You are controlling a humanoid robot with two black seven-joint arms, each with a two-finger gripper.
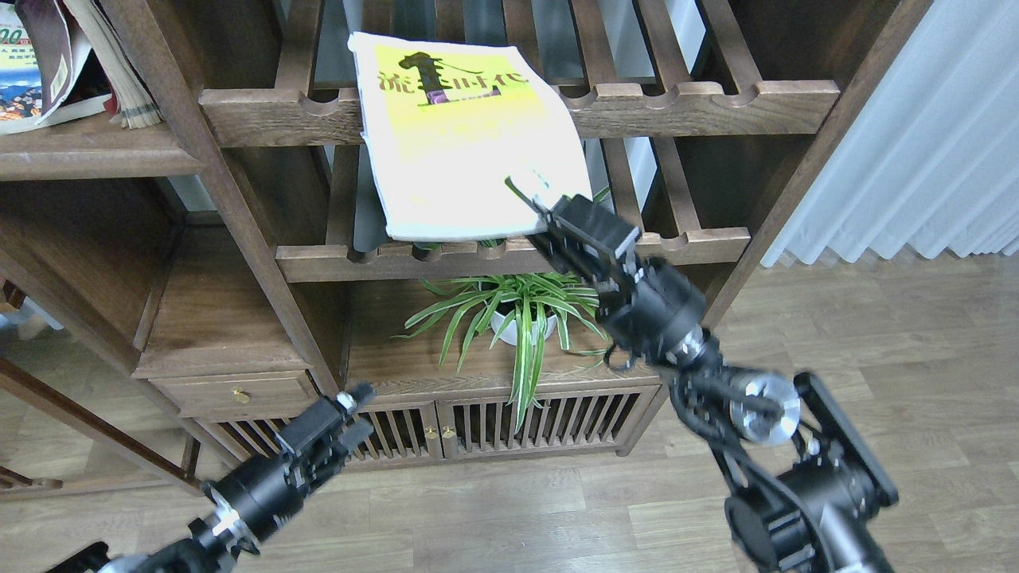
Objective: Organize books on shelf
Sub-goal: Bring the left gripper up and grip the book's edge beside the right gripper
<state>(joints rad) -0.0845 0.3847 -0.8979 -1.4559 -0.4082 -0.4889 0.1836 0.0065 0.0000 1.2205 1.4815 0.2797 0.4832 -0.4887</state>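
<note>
The yellow-green book point(466, 135) with black characters hangs tilted in front of the slatted racks, cover facing me. My right gripper point(532, 191) is shut on its lower right corner. At the top left, the white-green "300" book point(14, 76) and the maroon book point(54, 48) lean on the solid dark-brown shelf point(87, 151), with more pages beside them. My left gripper point(356, 407) is low at the left, in front of the cabinet doors. Its fingers stand slightly apart and it holds nothing.
Two slatted racks with scalloped front rails point(677, 107) point(446, 259) cross the middle of the bookcase. A potted spider plant point(521, 314) stands under them above the slatted cabinet doors point(493, 426). A white curtain point(931, 135) hangs at the right over the wooden floor.
</note>
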